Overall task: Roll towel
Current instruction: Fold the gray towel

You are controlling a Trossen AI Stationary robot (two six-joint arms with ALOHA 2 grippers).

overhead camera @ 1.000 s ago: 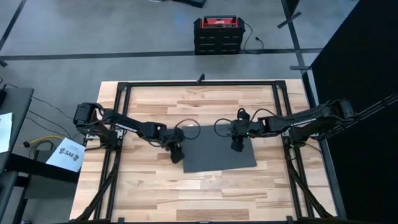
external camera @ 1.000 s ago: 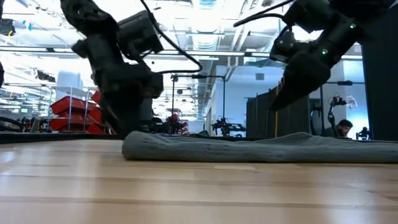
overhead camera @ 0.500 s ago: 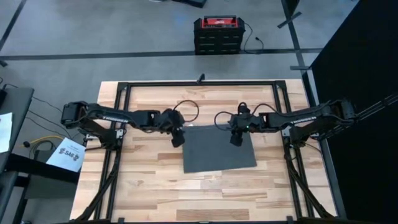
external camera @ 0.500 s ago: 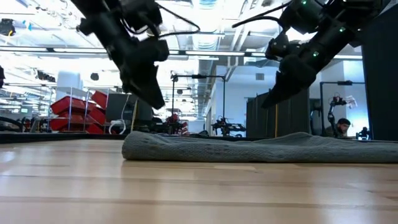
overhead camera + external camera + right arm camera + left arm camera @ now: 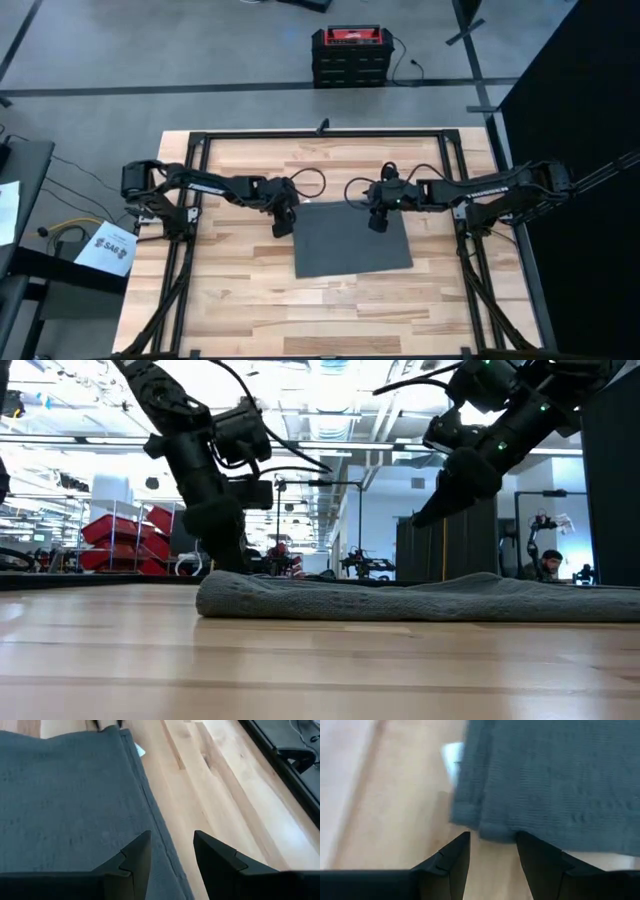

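One towel (image 5: 352, 240) flat mid-table (image 5: 250, 310); 2 grippers at its far edge: left gripper (image 5: 281, 226) at one corner, right gripper (image 5: 378, 221) nr the other; both jaws apart, holding nothing.

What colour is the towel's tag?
White, on the dark grey towel; the tag shows best in left wrist view.

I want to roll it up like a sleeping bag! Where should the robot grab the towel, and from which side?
Probably the far edge, at its two corners. The towel lies flat there, and the left gripper and right gripper both hover over that edge with fingers open. Coming down from above at each corner looks best, then rolling toward the near edge.
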